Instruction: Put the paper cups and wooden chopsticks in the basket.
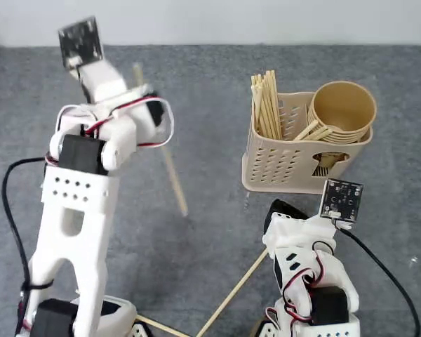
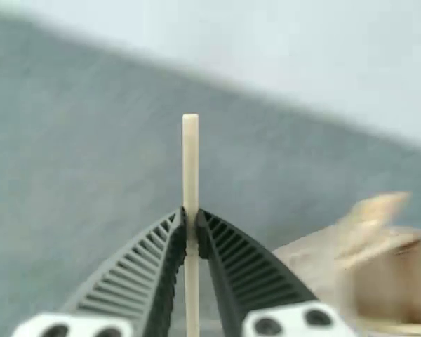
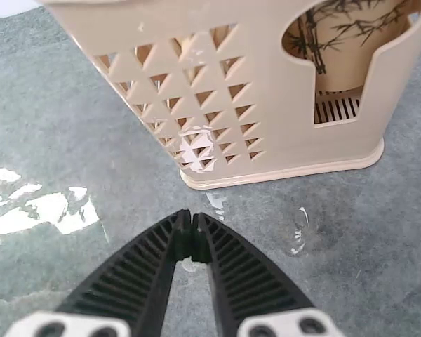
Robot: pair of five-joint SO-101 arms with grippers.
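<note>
While the left gripper (image 2: 190,228) pinches a chopstick (image 2: 190,158) between its jaws, the right gripper (image 3: 191,235) sits with jaws pressed together, empty, near the basket (image 3: 275,112).

The basket (image 3: 266,91) is matt plastic, the chopstick (image 2: 190,161) bare wood, the left tool (image 2: 190,214) ribbed plastic, the table (image 1: 217,84) smooth and glossy.

- You'll find the basket (image 1: 295,168) right of centre, toward the back of the table (image 1: 210,239).
- Cups (image 1: 345,109) sit nested in its right compartment, and a chopstick bundle (image 1: 265,105) stands in its left one.
- Your right gripper (image 3: 191,217) is just before the basket's front wall.
- Your left gripper (image 2: 190,214) is well left of the basket, with one chopstick (image 2: 190,161) between its fingers.
- Two loose sticks (image 1: 231,295) lie at the front, between the arm bases.
</note>
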